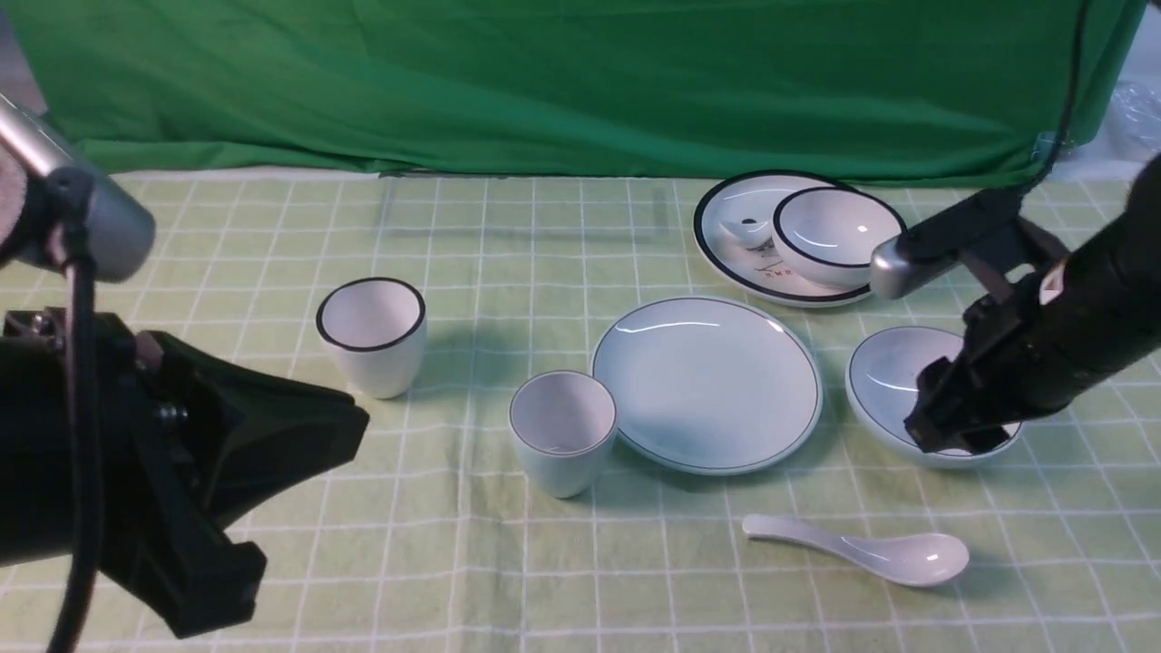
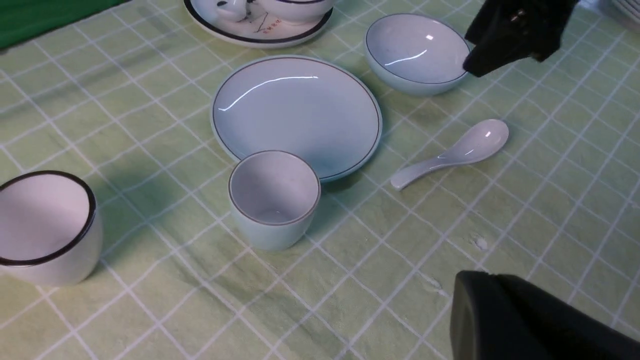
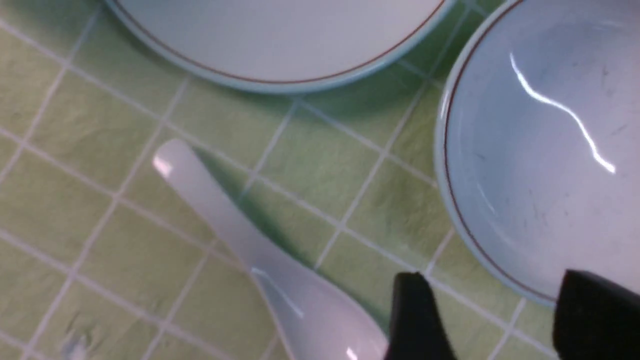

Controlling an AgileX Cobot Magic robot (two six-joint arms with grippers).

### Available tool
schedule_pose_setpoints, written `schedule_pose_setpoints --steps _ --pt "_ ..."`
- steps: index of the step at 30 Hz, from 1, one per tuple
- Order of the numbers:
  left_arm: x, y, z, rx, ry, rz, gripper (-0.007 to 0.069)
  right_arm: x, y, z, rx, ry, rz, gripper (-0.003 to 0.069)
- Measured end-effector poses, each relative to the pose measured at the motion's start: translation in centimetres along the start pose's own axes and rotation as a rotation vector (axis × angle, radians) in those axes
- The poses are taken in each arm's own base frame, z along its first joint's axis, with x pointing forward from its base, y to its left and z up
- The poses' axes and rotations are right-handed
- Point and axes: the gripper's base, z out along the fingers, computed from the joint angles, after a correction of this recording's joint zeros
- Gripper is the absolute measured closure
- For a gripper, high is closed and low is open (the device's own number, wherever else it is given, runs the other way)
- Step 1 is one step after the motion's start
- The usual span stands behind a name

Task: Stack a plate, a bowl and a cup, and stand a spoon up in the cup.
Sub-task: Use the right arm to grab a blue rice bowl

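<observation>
**Worktop** [image 1: 272, 562]: covered by a pale green cloth with a white grid, slightly creased. A green fabric backdrop [image 1: 544, 82] hangs at the far edge.

**Plate** [image 1: 707, 385]: round, glazed, pale blue-white with a thin dark rim line. It is laid flat right of centre and is empty.

**Cup** [image 1: 562, 431]: small, handleless and tapered, of the same pale glaze with a thin grey rim line. It stands upright just beside the plate's near-left edge.

**Bowl** [image 1: 893, 372]: shallow and glossy, with a thin dark rim line. It is set on the cloth right of the plate, a narrow gap between them.

**Spoon** [image 1: 862, 549]: glossy white ceramic, with a short curved handle and a deep oval bowl. It lies on the cloth nearer than the plate and bowl, handle to the left.

**Black-rimmed cup** [image 1: 372, 336]: whiter than the first cup, upright at the left.

**Black-rimmed plate** [image 1: 717, 258]: placed at the far right and printed with a mark. A black-rimmed bowl [image 1: 834, 231] is carried on it.

**Right arm** [image 1: 1070, 345]: black, lowered over the bowl's near-right side. Its jaws are spread wide, with the bowl's rim seen between them and nothing held.

**Left arm** [image 1: 136, 453]: black, raised at the near left, well apart from the dishes. Its jaws are closed together.
</observation>
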Motion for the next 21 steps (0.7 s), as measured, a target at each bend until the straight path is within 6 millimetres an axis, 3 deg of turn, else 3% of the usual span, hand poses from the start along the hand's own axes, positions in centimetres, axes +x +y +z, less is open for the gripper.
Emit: schedule_pose_setpoints --steps 8,12,15,21 --pt "0.0 0.0 0.0 0.001 0.002 0.006 0.0603 -2.5 -1.0 5.6 -0.011 0.075 -0.079 0.0209" --pt "0.0 0.0 0.0 0.002 0.003 0.006 0.0603 -2.7 -1.2 7.7 -0.014 0.106 -0.111 0.0232" --pt "0.0 0.0 0.0 0.002 0.004 0.006 0.0603 -2.6 -1.2 8.7 -0.024 0.127 -0.139 0.0326" --pt "0.1 0.0 0.0 0.004 0.006 0.006 0.0603 -3.1 -1.3 7.9 -0.008 0.102 -0.154 0.0469"
